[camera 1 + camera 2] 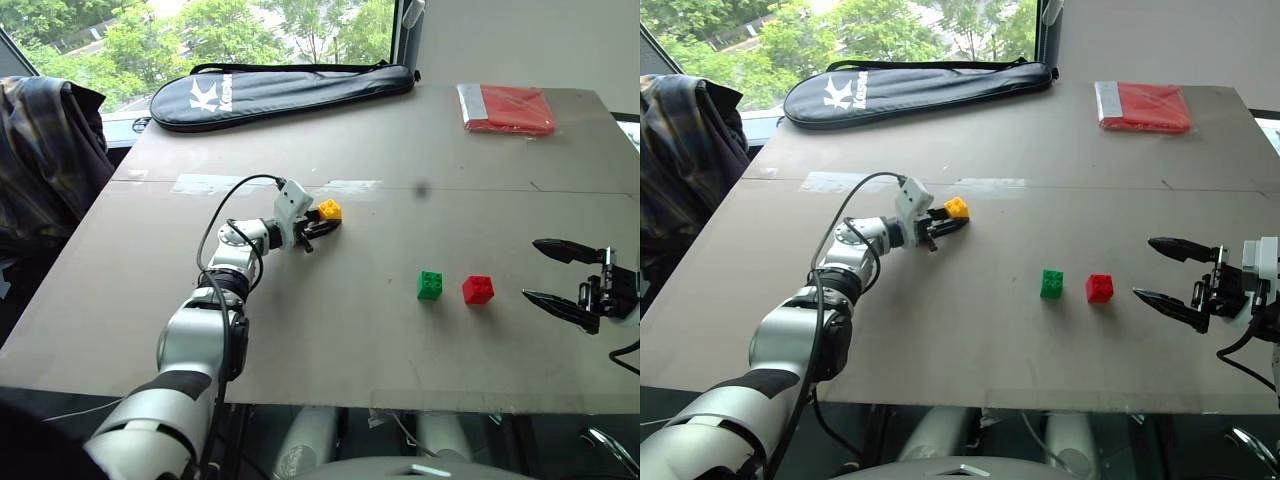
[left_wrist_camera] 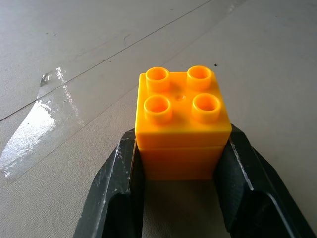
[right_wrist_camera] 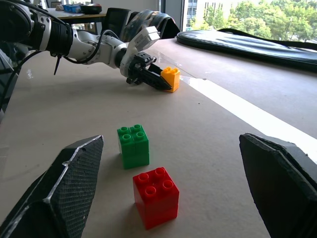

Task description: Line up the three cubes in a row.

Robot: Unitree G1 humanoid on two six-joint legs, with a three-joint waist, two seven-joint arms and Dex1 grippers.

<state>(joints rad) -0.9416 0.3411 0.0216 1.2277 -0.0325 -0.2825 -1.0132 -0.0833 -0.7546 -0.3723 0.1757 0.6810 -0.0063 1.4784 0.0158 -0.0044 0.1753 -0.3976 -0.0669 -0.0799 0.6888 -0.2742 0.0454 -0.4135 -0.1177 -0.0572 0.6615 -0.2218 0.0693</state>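
The yellow cube (image 2: 182, 124) rests on the table, left of centre, and my left gripper (image 1: 326, 222) is shut on it, one black finger (image 2: 116, 188) pressed to each side. The green cube (image 1: 431, 285) and the red cube (image 1: 478, 290) sit side by side to the right, a small gap between them. My right gripper (image 1: 556, 272) hovers open just right of the red cube, with nothing between its fingers. The right wrist view shows the green cube (image 3: 133, 145), red cube (image 3: 155, 196) and, beyond them, the held yellow cube (image 3: 171, 78).
A black racket bag (image 1: 280, 92) lies along the table's far edge. A flat red packet (image 1: 508, 108) sits at the far right corner. A strip of clear tape (image 1: 215, 184) crosses the table behind the left gripper. Dark clothing (image 1: 45, 150) hangs at the left.
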